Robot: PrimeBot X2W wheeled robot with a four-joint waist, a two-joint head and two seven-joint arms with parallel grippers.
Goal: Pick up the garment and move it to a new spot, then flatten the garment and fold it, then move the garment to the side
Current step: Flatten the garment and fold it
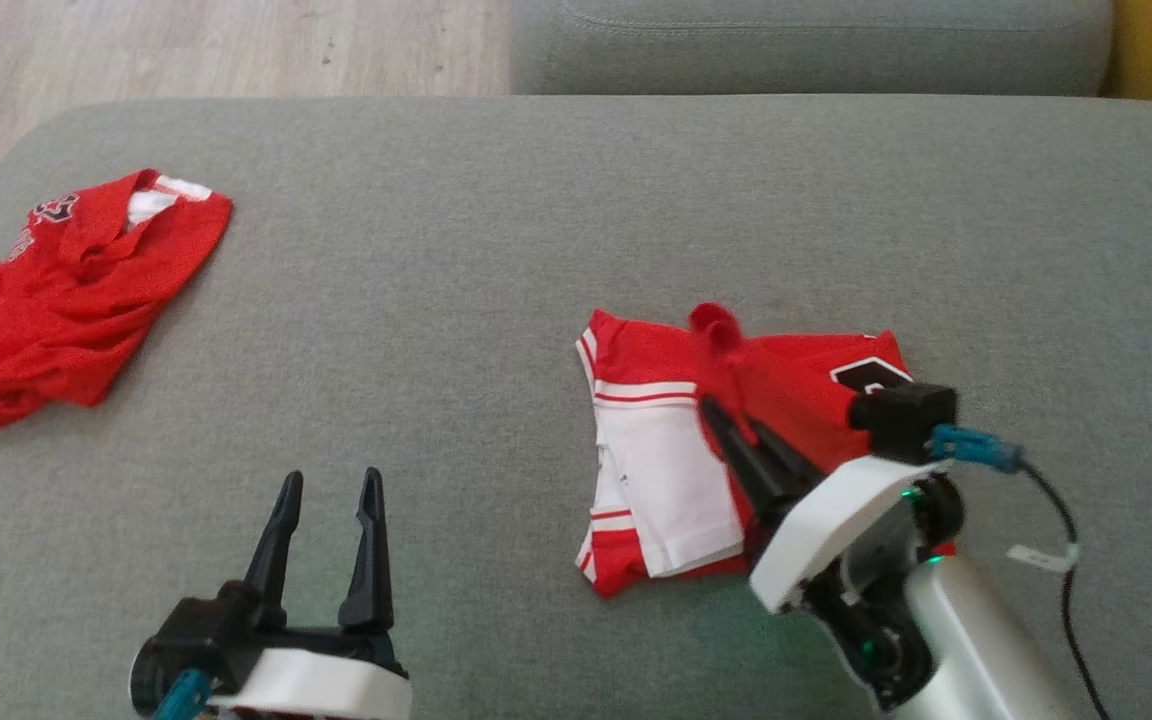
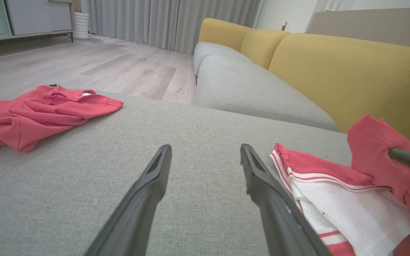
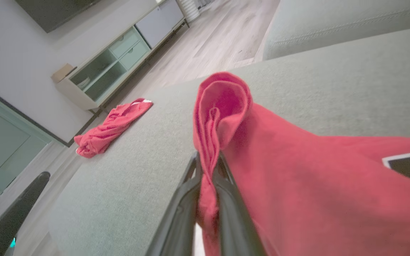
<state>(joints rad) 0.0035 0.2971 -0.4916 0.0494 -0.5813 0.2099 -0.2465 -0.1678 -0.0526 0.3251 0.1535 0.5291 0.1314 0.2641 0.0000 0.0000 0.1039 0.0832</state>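
The red and white garment (image 1: 656, 460) (image 2: 333, 199) (image 3: 297, 177) lies on the gray couch seat (image 1: 496, 300), a bit to the right of the middle. The right fingers (image 1: 736, 445) (image 3: 187, 199) are pressed together on a fold of its red cloth. The fold pokes up above the tips.

A black patch (image 1: 866, 372) (image 3: 409, 167) with a white edge is on the red part. It may be a number, but I cannot read it.

The left fingers (image 1: 371, 560) (image 2: 148, 199) are wide apart with nothing in them, over bare gray seat to the left of the garment.

Another red shirt (image 1: 66, 290) (image 2: 37, 113) (image 3: 109, 128) lies bunched up far to the left. It has a dark print (image 1: 56, 208) near the collar, too blurry to read.
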